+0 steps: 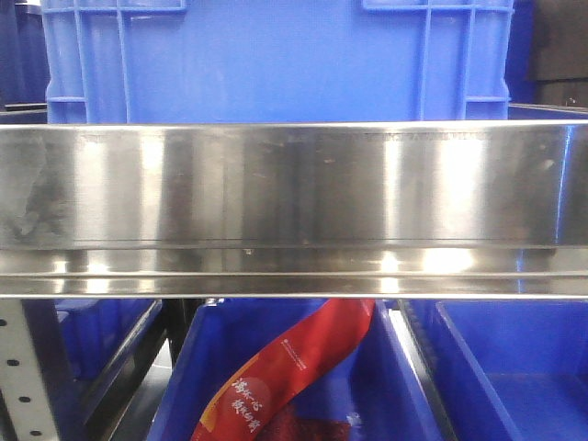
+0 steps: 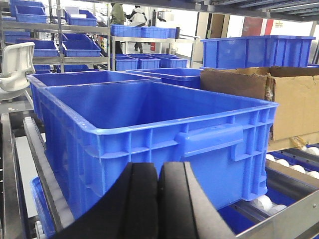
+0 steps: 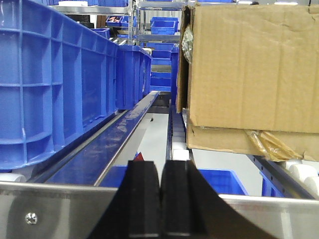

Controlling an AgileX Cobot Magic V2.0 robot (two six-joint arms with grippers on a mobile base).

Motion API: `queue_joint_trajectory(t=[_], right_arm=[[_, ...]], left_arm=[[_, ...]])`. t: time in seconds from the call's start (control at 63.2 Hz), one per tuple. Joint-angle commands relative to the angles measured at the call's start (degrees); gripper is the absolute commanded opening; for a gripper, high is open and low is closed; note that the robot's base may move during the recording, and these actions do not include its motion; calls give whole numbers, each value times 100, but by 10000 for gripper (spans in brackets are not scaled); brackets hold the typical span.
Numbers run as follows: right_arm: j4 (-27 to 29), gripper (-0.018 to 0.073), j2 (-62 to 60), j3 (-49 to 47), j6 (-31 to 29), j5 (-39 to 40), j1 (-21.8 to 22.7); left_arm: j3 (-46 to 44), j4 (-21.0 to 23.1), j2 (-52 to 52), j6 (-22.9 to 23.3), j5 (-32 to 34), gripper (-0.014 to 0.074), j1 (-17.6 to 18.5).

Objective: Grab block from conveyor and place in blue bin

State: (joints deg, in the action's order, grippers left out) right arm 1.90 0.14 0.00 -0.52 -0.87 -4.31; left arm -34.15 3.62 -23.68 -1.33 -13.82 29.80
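Note:
Neither the block nor the conveyor belt shows in any view. A large empty blue bin (image 2: 149,114) stands right in front of my left gripper (image 2: 159,167), whose black fingers are pressed together with nothing between them. The front view has a blue bin (image 1: 276,55) behind a steel rail (image 1: 294,184). My right gripper (image 3: 160,164) is shut and empty too, just in front of a steel rail (image 3: 50,209), with a blue bin (image 3: 50,74) on its left.
A cardboard box (image 3: 254,64) sits on white rollers (image 3: 304,174) right of the right gripper, and the cardboard box (image 2: 294,99) also stands beside the big bin. Lower blue bins (image 1: 514,367) hold a red package (image 1: 294,367). Shelves of bins (image 2: 75,45) fill the background.

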Motion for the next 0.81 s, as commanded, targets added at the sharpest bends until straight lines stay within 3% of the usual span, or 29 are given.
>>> queue_joint_trajectory(t=[0.0, 0.792], right_arm=[[-38, -167, -14, 0, 4, 144, 21], [-38, -167, -14, 0, 4, 144, 21]], left_arm=[[2, 15, 40, 2, 123, -111, 17], [2, -12, 40, 2, 122, -111, 17]])
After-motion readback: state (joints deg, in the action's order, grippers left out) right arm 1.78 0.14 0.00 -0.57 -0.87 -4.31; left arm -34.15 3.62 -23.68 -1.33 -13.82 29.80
